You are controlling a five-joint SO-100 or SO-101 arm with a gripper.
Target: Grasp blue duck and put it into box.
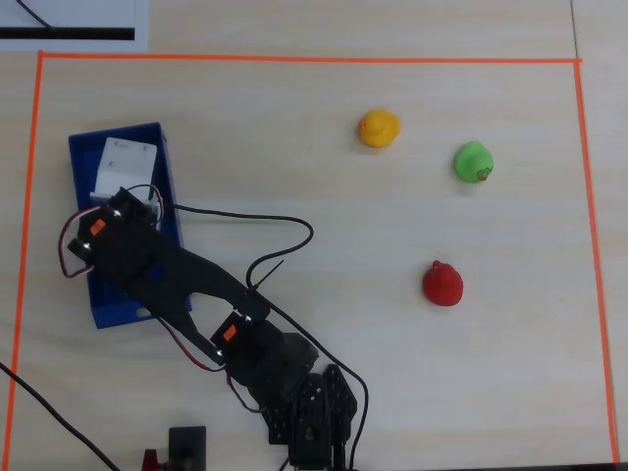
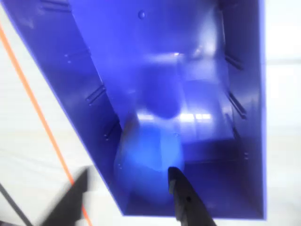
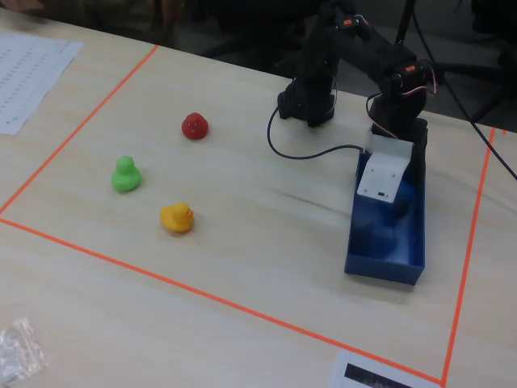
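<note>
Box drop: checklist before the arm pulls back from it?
1. Gripper above the box: ok, the wrist view looks straight down into it.
2. Blue duck inside the walls: ok, though it is only a blurred pale-blue shape on the floor of the box.
3. Duck released: ok, the fingers are opening and no longer grip it.
4. No blue duck left on the table: ok in the overhead view.
5. Yellow duck, green duck and red duck clear of the arm: ok.
6. Cable free: cannot tell, it loops beside the box.
</note>
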